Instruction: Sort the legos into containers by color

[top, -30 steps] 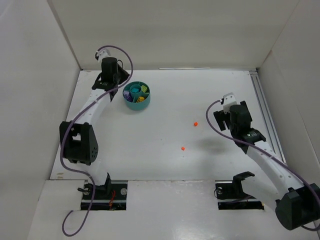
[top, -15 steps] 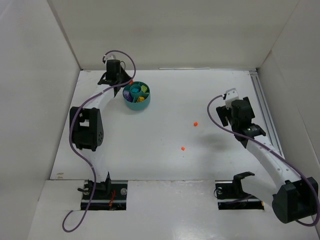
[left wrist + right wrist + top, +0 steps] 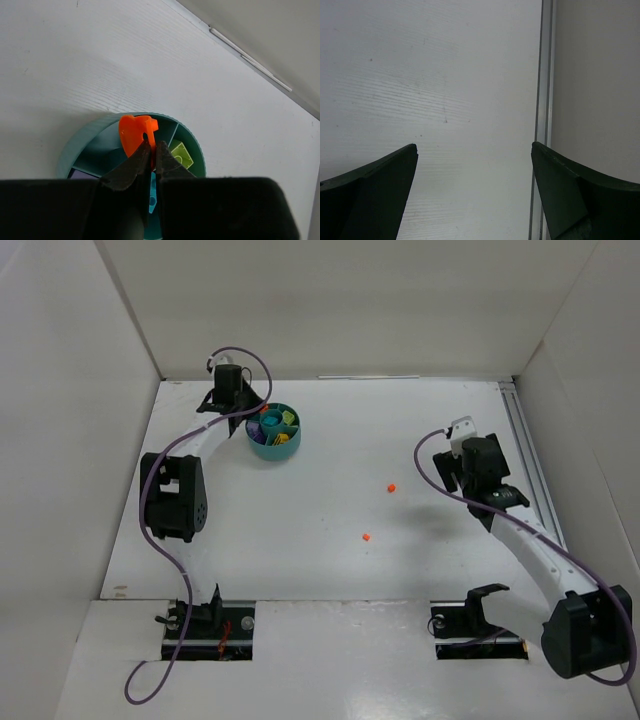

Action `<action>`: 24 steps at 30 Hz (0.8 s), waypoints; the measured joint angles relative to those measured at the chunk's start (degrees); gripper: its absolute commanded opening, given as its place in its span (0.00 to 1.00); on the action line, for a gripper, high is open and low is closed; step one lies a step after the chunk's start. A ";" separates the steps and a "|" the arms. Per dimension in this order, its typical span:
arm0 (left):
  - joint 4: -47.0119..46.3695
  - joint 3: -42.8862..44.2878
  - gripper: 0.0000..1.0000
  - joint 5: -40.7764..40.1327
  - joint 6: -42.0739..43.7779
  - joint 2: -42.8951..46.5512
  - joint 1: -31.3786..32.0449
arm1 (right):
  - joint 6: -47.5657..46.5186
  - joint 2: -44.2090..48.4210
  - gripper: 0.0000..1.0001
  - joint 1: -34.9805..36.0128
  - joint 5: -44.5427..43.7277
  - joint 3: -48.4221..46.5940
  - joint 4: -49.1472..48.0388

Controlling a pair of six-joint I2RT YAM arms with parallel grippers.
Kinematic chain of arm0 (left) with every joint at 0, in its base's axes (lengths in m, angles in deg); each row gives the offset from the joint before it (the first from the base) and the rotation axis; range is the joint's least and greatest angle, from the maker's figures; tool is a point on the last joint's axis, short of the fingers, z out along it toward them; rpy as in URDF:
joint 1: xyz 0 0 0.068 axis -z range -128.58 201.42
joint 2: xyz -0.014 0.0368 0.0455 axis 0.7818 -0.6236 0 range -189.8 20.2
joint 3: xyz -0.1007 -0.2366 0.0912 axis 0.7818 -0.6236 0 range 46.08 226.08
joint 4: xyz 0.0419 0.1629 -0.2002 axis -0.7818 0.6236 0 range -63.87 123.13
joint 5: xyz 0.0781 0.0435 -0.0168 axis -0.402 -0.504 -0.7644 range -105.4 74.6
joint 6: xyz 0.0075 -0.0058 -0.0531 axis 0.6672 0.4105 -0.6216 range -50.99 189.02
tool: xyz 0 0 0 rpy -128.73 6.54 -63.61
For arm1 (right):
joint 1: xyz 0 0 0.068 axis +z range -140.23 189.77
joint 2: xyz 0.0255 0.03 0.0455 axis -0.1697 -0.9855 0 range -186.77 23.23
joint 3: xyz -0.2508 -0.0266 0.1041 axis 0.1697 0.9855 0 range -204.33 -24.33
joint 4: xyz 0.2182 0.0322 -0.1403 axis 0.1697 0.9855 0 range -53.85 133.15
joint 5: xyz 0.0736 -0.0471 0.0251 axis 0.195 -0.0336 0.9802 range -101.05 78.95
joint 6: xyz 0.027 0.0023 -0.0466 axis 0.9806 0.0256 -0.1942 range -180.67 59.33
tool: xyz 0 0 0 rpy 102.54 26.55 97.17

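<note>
Nearest me, two orange legos lie loose on the bench, one (image 3: 366,537) closer and one (image 3: 390,487) a little further, well apart from each other. Neither has shifted in the last second. To their right the right claw (image 3: 475,150) hangs with its jaws spread wide and nothing between them. Its arm has only eased back a touch and shows no sign of reaching for either bit.

The real change is at the far left. The left arm has folded up and lowered the left claw (image 3: 151,145) from high above the teal bowl's far-left edge to just over its rim. That claw is pinched tight on an orange piece (image 3: 132,132), which now hangs above a wedge on the bowl's far side. A lime green lego (image 3: 181,154) sits in the next wedge. To my eye the carry is done and only the drop is left. After that, the two bits on the bench are still to fetch.
</note>
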 measured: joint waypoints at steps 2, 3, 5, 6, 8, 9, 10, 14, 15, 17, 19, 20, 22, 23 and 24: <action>0.09 0.00 0.06 0.02 -0.17 0.00 0.00 | -0.02 -0.26 1.00 0.00 0.00 -0.02 0.00; 0.13 0.00 0.13 0.02 -0.24 0.00 0.00 | -0.02 -0.33 1.00 0.00 0.02 -0.04 0.00; 0.13 0.00 0.25 0.09 -0.42 0.00 0.00 | -0.02 -0.33 1.00 0.00 0.02 -0.04 0.00; 0.24 0.00 0.28 0.13 -0.48 0.00 0.00 | -0.02 -0.33 1.00 0.00 0.02 -0.09 0.00; 0.28 0.00 0.32 0.13 -0.66 0.00 0.00 | -0.02 -0.31 1.00 -0.04 0.02 -0.17 0.00; 0.31 0.00 0.33 0.13 -0.66 0.00 0.00 | -0.02 -0.31 1.00 -0.09 0.02 -0.22 0.00; 0.33 0.00 0.35 0.11 -0.68 0.00 0.00 | -0.02 -0.31 1.00 -0.17 0.02 -0.24 0.00; 0.50 -0.07 0.35 -0.02 -0.79 0.17 0.00 | -0.04 0.04 1.00 -0.42 0.07 -0.24 0.00; 0.50 -0.15 0.35 -0.09 -0.79 0.28 0.00 | -0.04 0.15 1.00 -0.42 0.07 -0.24 -0.02; 0.50 -0.48 0.37 -0.22 -0.79 0.79 0.00 | -0.04 0.52 1.00 -0.42 0.09 -0.24 0.02; 0.61 -0.92 0.40 -0.28 -0.76 1.53 0.00 | -0.07 0.92 1.00 -0.42 0.20 -0.24 0.02; 0.63 -1.14 0.40 -0.31 -0.68 1.95 0.00 | -0.07 1.22 1.00 -0.42 0.39 -0.24 0.04; 0.96 -1.60 0.45 -0.33 -0.42 3.37 0.00 | -0.17 1.68 1.00 -0.42 0.85 -0.24 0.02; 0.90 -1.92 0.48 -0.33 -0.13 4.20 0.04 | -0.20 1.92 1.00 -0.42 1.01 -0.24 0.04; 0.98 -2.19 0.51 -0.42 0.31 5.11 0.09 | -0.20 2.10 1.00 -0.42 1.40 -0.24 0.07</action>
